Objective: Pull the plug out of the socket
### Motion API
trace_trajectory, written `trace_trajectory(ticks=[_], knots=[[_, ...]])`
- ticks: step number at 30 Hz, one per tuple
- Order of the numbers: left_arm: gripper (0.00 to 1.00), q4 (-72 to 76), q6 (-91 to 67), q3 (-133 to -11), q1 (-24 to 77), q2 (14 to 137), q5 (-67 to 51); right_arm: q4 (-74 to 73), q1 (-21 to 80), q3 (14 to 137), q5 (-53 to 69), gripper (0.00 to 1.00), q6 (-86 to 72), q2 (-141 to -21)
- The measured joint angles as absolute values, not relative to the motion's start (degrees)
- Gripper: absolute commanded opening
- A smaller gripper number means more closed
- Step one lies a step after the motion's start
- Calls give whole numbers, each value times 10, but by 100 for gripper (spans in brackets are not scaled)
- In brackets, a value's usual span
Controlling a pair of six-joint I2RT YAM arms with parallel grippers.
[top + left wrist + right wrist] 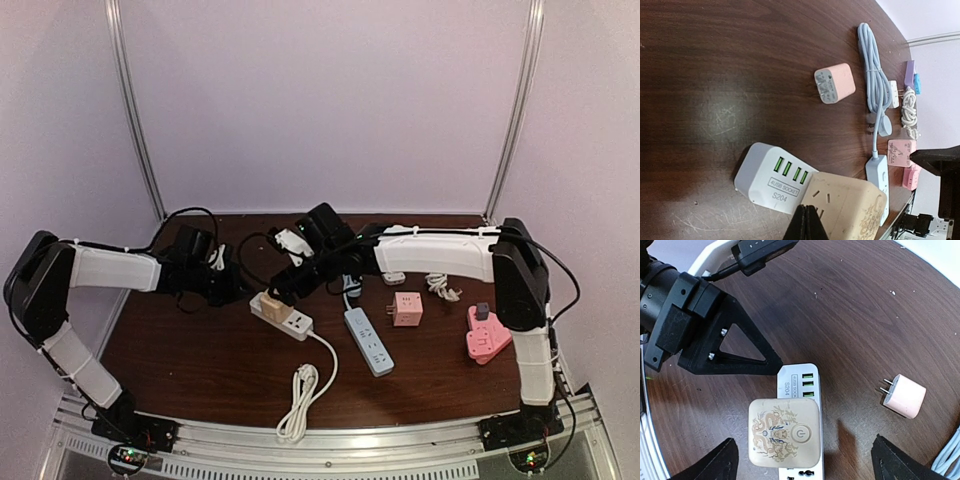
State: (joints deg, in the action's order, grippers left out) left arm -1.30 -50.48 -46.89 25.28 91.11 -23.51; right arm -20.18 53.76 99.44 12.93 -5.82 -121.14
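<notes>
Currently the right gripper (802, 456) gapes wide over the beige plug (784, 434). Left gripper (807, 226) closed, beside the white socket (765, 175)

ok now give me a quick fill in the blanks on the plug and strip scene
1. The tan plug sits on a white power strip whose USB ports are coloured ___.
2. That strip has ___ USB ports in a row.
3. The right pincer above the tan plug is ___.
4. The loose pink plug shows ___ metal prongs.
Missing words: green; four; open; two.
</notes>
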Motion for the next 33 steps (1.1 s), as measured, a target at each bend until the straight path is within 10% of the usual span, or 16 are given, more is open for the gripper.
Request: trace_trajectory(ticks=[33], knots=[[0, 92, -523, -429, 252, 982, -285, -325, 565, 1122, 83, 81, -16, -1302]])
